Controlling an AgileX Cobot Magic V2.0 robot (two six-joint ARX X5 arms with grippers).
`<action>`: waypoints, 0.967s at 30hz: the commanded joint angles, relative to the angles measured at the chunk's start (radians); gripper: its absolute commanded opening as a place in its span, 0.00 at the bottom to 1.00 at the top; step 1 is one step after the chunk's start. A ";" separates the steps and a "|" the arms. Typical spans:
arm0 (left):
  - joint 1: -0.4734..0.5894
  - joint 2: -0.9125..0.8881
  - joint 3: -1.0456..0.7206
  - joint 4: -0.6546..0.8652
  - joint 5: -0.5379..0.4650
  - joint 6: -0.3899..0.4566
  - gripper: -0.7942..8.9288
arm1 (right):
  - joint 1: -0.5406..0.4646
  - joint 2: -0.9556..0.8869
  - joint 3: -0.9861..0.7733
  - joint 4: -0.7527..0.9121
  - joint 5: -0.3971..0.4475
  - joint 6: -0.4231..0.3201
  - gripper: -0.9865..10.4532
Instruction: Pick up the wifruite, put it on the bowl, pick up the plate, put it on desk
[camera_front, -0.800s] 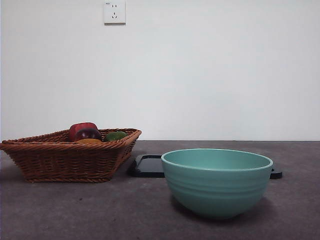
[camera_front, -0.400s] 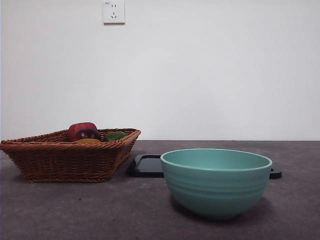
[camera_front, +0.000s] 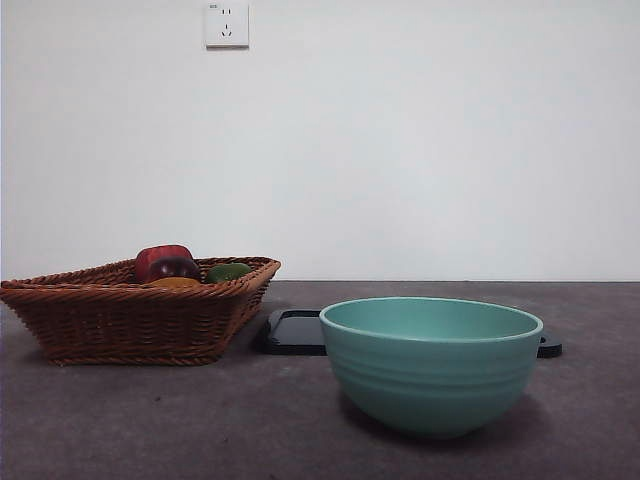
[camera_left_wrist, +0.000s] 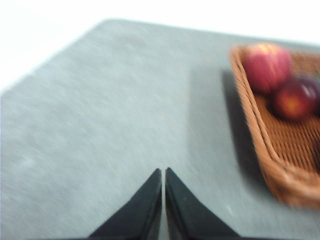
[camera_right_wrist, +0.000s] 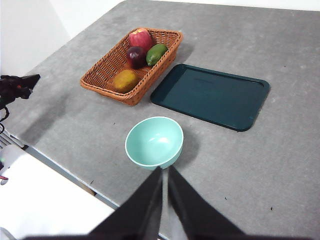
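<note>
The wifruite (camera_right_wrist: 125, 80) lay in the wicker basket (camera_right_wrist: 106, 71), at the basket's end nearest the desk's front edge, touching no gripper. Beside it in the basket sat a red-and-dark-purple fruit (camera_right_wrist: 136, 54), a red fruit (camera_right_wrist: 141, 37) and a green fruit (camera_right_wrist: 156, 53) (the front view showed only a sliver of the orange one (camera_front: 177, 282) above the basket rim (camera_front: 130, 292)).

The bowl (camera_right_wrist: 154, 142) stood empty on the desk (camera_right_wrist: 260, 165), near the front edge, apart from the basket and from the dark tray (camera_right_wrist: 210, 96) behind it. The tray lay flat just beside the basket, toward the desk's middle.

Left gripper (camera_left_wrist: 163, 172): jaws pressed together, nothing between them, hanging over bare desk beside the basket's outer wall (camera_left_wrist: 255, 130) (picture blurred).

Right gripper (camera_right_wrist: 164, 171): jaws likewise closed and empty, held high above the front edge, with the bowl just beyond its tips.
</note>
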 joint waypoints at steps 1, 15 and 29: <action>-0.020 -0.034 -0.019 -0.010 -0.012 -0.013 0.09 | 0.006 0.002 0.015 -0.035 0.000 -0.009 0.09; -0.090 -0.051 -0.020 -0.012 0.071 0.043 0.09 | 0.006 0.002 0.015 -0.035 0.000 -0.009 0.09; -0.108 -0.051 -0.020 -0.008 0.067 0.062 0.09 | 0.006 0.002 0.015 -0.035 0.000 -0.009 0.09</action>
